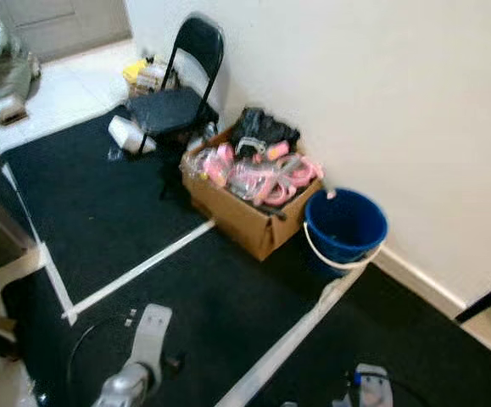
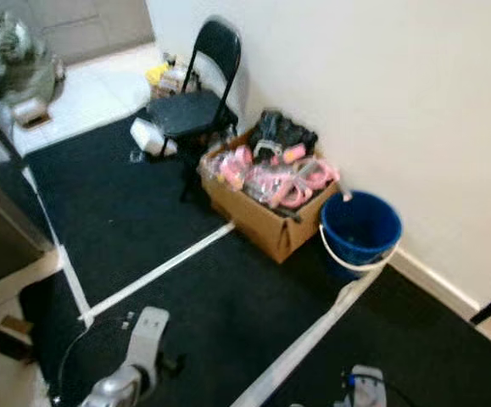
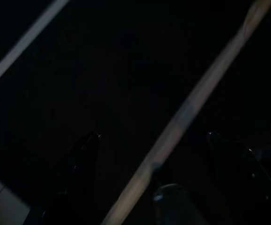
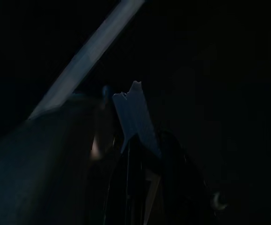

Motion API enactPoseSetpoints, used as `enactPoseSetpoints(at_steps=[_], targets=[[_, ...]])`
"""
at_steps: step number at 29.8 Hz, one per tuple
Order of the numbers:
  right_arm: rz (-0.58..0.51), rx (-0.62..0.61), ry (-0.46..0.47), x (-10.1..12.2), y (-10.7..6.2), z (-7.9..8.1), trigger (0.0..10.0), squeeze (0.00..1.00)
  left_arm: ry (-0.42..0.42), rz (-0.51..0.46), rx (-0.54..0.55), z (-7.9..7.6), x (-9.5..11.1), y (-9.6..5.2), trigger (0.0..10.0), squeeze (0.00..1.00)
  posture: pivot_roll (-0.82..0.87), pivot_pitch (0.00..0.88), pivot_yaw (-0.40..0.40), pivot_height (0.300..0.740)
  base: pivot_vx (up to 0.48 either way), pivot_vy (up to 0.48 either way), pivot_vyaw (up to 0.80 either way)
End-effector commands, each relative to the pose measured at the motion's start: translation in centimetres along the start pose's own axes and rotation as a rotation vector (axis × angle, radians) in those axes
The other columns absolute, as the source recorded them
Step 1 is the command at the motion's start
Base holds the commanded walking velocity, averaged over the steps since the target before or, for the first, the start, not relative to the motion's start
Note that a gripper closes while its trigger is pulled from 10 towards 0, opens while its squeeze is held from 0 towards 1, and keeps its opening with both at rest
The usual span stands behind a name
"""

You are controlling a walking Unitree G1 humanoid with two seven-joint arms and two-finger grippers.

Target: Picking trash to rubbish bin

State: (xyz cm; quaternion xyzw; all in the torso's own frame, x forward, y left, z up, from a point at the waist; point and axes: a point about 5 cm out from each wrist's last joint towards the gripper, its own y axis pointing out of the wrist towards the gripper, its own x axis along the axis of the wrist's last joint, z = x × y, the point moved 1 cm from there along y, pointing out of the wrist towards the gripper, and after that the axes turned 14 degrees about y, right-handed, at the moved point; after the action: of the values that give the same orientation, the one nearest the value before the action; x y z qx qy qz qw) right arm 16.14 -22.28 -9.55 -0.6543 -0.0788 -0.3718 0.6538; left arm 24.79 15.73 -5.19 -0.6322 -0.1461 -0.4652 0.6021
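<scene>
1. Our right gripper (image 4: 142, 154) hangs low, its fingers pinched on a torn paper scrap (image 4: 134, 115).
2. Our left gripper (image 3: 163, 159) hangs spread wide over dark carpet (image 1: 118, 212).
3. The blue bucket (image 1: 345, 225) stands against the wall, touching the cardboard box (image 1: 249, 216); open carpet lies before both.

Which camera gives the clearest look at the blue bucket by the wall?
The left eye view shows the blue bucket best: its whole rim, dark inside and white handle, beside the cardboard box. The right eye view shows the same, slightly blurrier. The wrist views are dark, showing carpet and tape lines.
</scene>
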Motion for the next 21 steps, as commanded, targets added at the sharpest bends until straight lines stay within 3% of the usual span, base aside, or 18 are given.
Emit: enactPoseSetpoints(at_steps=[1, 21], targets=[[0.026, -0.001, 0.003, -0.97, -0.17, 0.11, 10.0, 0.0, -0.008, 0.049, -0.006, -0.14, -1.5, -0.47, 10.0, 0.0, 0.02, 0.133, 0.044, 0.74, 0.326, 0.0, 0.0], [0.029, -0.007, 0.005, -1.13, -0.22, -0.01, 10.0, 0.0, -0.009, 0.046, -0.011, -0.17, -1.32, -0.4, 10.0, 0.0, 0.02, 0.132, 0.05, 0.74, 0.328, 0.0, 0.0]])
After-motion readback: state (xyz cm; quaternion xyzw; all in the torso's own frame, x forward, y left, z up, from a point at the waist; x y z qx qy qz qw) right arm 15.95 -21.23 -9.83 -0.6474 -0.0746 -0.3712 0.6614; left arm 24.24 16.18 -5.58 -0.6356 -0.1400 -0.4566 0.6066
